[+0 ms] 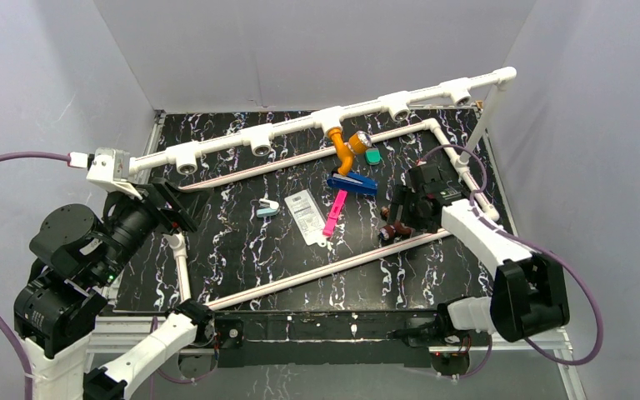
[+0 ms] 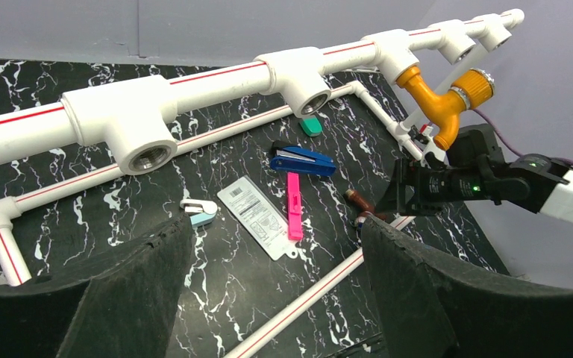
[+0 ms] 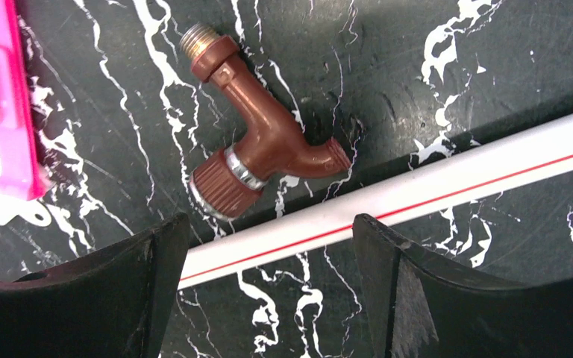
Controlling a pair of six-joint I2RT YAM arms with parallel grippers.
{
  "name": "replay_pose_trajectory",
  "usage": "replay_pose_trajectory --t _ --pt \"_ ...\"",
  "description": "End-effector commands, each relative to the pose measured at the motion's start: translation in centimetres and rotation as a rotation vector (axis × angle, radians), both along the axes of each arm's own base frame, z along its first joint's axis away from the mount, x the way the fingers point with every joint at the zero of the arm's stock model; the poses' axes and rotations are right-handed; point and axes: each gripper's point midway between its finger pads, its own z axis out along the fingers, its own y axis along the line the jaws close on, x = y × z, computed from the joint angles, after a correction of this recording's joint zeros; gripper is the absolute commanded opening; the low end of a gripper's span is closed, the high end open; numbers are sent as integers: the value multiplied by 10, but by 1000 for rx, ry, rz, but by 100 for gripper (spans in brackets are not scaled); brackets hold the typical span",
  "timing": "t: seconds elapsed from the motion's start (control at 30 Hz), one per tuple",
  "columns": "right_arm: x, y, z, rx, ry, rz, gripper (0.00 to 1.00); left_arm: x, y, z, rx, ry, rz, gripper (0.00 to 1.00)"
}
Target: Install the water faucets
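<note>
Left hand (image 1: 175, 212) at the far left of the bench (image 1: 242, 258), held above the surface near the left end of a raised white pipe (image 1: 221, 148), fingers spread wide, nothing between them. Along that pipe, a row of white tees with sockets toward the near side.

To the right on the black marbled bench, a small white and pale blue piece (image 1: 267, 208), then a white printed card (image 1: 304, 217) lying flat, then a pink strip (image 1: 334, 212) against the card's right edge.

Further right, the orange faucet (image 1: 346, 150), seated by its threaded end in the middle tee (image 1: 329, 123), spout angled down, silvery round knob toward the right. Directly below it in the top view, a blue stapler (image 1: 352, 183) flat on the bench. Just right of the knob, a small green piece (image 1: 372, 156).

Next, the dark brown faucet (image 3: 261, 153), loose on its side on the bench, just beside a thin red-striped pipe (image 3: 433, 179), threaded end pointing away from that pipe.

Right hand (image 3: 268, 224) low over the bench by the brown faucet, fingers well apart, gripping nothing. Faucet just beyond the fingertips, not between them.
</note>
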Motion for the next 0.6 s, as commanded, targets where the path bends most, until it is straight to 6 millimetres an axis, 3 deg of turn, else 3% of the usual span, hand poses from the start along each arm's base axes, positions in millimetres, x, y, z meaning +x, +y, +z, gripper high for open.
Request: replay_pose_trajectory --t 0.0,0.33,0.57 --pt "33 4 7 -31 -80 10 85 0 1 3 10 -20 -3 80" --pt "62 9 -12 -76 -75 49 75 -1 4 5 23 -27 6 80" --pt "75 14 -21 -79 -67 65 62 -1 4 6 25 -27 8 80"
